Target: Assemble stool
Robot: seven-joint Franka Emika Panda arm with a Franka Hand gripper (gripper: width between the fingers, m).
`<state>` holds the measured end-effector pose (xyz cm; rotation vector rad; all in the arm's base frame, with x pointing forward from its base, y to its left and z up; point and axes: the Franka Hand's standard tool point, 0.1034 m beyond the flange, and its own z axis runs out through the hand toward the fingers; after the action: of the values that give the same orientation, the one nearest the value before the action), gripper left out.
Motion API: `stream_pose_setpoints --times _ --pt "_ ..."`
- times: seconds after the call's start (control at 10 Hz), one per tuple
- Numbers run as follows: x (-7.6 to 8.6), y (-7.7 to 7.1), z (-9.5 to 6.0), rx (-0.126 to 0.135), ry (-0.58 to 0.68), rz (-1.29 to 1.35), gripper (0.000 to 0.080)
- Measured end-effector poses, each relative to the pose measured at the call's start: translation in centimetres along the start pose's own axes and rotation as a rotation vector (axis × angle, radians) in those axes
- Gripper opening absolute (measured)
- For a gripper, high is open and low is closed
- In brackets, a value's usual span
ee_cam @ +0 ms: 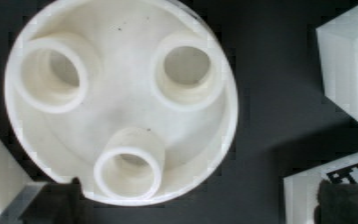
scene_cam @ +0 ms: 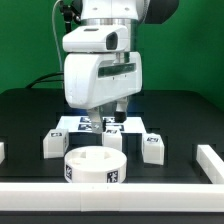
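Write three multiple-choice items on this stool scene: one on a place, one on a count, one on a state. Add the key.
1. In the exterior view, where does the seat lie?
A. on the table, in front of the gripper, nearer the camera
B. behind the arm
C. lifted in the gripper

2. How many sockets does the seat show in the wrist view?
A. two
B. three
C. five

3. What state are the sockets in?
A. each holds a leg
B. one holds a leg
C. all are empty

Key:
1 A: the seat rests at the front of the table, with the gripper above and behind it.
2 B: the wrist view shows three round openings.
3 C: all three look hollow, and legs lie loose on the table.
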<state>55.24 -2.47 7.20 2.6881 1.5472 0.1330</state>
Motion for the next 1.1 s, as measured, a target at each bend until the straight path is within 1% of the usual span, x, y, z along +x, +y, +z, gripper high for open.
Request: stream_pose_setpoints --times 0.1,0.2,0.3,0.4,0.5,0.7,0.9,1.1 --pt "-0.1 0.0 0.0 0.001 -0.001 0.001 0.0650" --pt "-0.1 -0.1 0.2 0.013 -0.005 0.039 0.0650" --pt "0.3 0.4 0.7 0.026 -0.014 0.094 0.0650" --pt "1.0 0.6 1.3 0.026 -0.012 0.119 0.0650" --pt "1.2 0.6 2.0 0.032 -0.013 0.126 0.0650" --pt "0.3 0.4 3.3 0.049 -0.022 0.126 0.0650" --pt "0.0 0.1 3.9 0.048 -0.019 0.129 0.0650" --pt "0.0 0.0 4.1 0.051 -0.021 0.129 0.0650"
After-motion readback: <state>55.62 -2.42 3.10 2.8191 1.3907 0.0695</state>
